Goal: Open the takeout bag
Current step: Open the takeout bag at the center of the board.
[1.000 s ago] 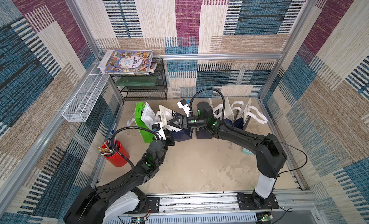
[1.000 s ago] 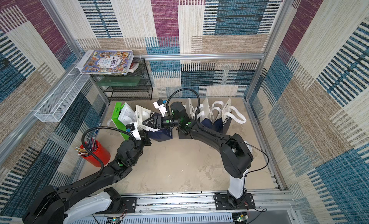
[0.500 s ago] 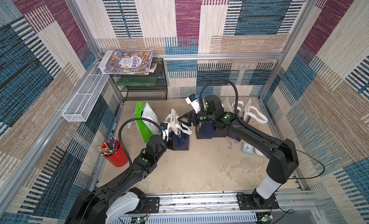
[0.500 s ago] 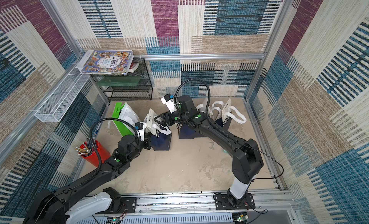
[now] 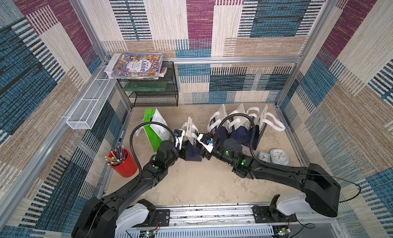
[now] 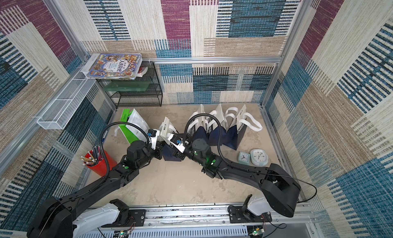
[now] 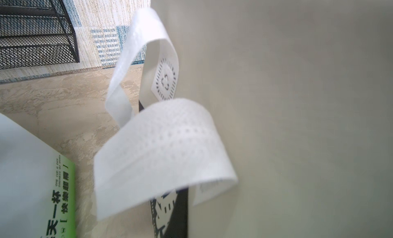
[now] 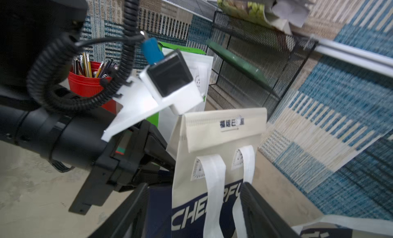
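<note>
The takeout bag [image 5: 190,131] [image 6: 167,128], cream on top and navy below, stands upright mid-floor with its top flap folded shut [image 8: 225,128]. One white handle hangs on each side. My left gripper [image 5: 184,149] [image 6: 160,151] reaches it from the left; in the right wrist view the left gripper [image 8: 171,162] is shut on the bag's side edge. The left wrist view shows only the cream panel [image 7: 297,98] and a handle loop [image 7: 161,154], not the jaws. My right gripper [image 8: 194,196] [image 5: 203,155] is open, facing the bag's front.
Several similar bags [image 5: 239,124] stand in a row at the back right, and a green-and-white bag [image 5: 154,128] at the left. A red pencil cup [image 5: 124,163], two clocks [image 5: 278,156] and a black mesh rack [image 5: 153,94] with books line the edges.
Both arms and the bag have shifted toward the front of the floor. The right gripper has turned and now faces the bag's front. The left gripper stays shut.
</note>
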{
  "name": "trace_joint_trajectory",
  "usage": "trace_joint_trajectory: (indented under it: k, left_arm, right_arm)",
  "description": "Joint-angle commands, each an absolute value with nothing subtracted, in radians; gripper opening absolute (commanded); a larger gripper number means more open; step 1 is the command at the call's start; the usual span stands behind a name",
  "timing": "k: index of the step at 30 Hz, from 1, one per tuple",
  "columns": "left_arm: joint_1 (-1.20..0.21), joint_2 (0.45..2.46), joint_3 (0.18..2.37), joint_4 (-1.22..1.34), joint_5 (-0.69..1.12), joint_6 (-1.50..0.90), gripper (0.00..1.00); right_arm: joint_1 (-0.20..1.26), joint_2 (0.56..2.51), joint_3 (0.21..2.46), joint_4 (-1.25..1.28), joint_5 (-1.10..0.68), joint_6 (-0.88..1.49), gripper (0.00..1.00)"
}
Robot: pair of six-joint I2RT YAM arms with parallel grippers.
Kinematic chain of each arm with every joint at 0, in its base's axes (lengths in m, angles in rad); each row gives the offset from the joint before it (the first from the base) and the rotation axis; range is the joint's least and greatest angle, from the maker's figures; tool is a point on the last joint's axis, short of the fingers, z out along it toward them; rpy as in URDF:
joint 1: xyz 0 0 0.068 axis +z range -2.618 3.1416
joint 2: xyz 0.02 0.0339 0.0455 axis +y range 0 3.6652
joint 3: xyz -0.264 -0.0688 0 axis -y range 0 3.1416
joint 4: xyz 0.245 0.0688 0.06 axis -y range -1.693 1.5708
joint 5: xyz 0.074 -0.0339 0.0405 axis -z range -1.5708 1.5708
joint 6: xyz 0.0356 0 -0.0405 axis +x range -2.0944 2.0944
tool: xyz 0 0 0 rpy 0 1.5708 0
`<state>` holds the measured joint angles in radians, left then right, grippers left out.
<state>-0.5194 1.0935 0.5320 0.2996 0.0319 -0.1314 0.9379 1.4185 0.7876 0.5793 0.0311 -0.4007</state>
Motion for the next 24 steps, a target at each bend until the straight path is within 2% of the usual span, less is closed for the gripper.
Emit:
trace_joint_trajectory:
  k: [1,7,24]
  left_arm:
    - [-0.519,1.092,0.532,0.271,0.05,-0.121,0.0]
    - [-0.519,1.087,0.534,0.264,0.052,-0.117,0.0]
    - [-0.519,1.076,0.537,0.245,0.047,-0.101,0.0]
  right_arm:
    - [0.948,1.424,0.778,0.809,0.183,-0.516,0.71]
    - [0.953,1.442,0.805,0.828,0.224,-0.586,0.69]
    - [0.991,1.489,0.839,0.75,0.196,-0.646,0.65]
